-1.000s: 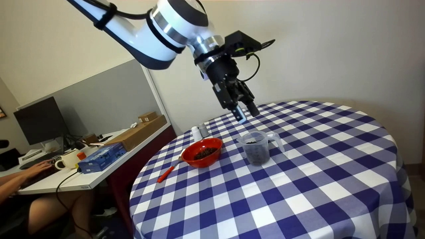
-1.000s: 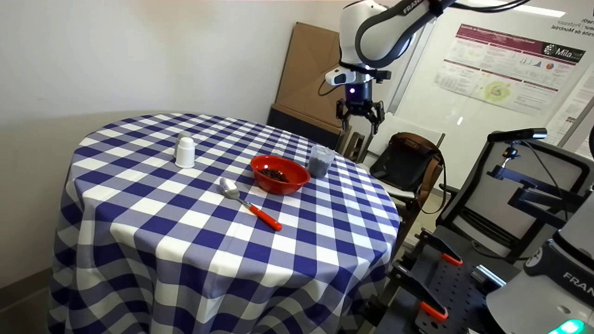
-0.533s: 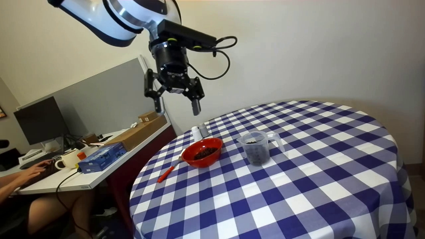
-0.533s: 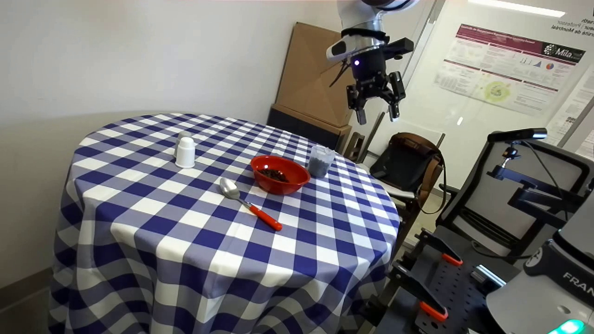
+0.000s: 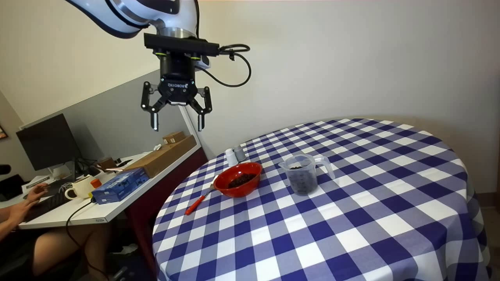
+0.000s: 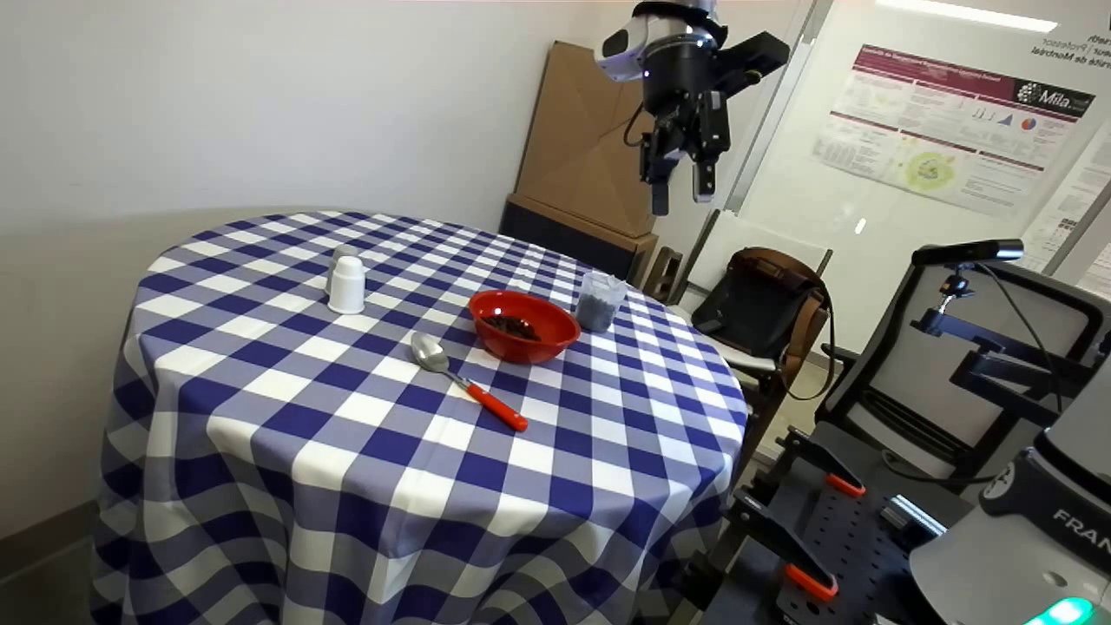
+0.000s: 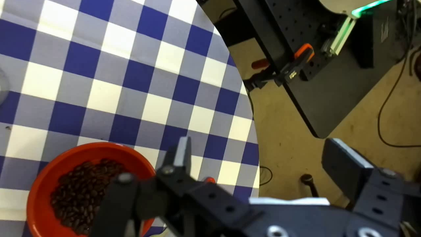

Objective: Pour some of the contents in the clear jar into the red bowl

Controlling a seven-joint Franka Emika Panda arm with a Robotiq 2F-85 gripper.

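Observation:
The clear jar is a see-through measuring jug with a handle and dark contents. It stands upright on the table in both exterior views [image 5: 302, 179] [image 6: 599, 305]. A see-through curved edge at the left border of the wrist view may be part of it. The red bowl stands beside the jar, apart from it, with dark brown beans inside, in both exterior views [image 5: 239, 191] [image 6: 521, 350] and in the wrist view [image 7: 39, 194]. My gripper [image 5: 178, 127] is open and empty, high above table level and away from jar and bowl; it also shows in an exterior view [image 6: 682, 196] and the wrist view [image 7: 258, 144].
A spoon with a red handle [image 5: 197, 203] [image 6: 495, 406] lies beside the bowl. A white shaker [image 6: 347, 286] and a grey shaker [image 5: 239, 153] stand behind it. The checked tablecloth [image 5: 390, 195] covers a round table. A desk with a blue box [image 5: 120, 185] stands nearby.
My gripper has swung from above the jar's side over to the left in an exterior view and has turned and risen. It stays open. Jar, bowl and spoon have not moved.

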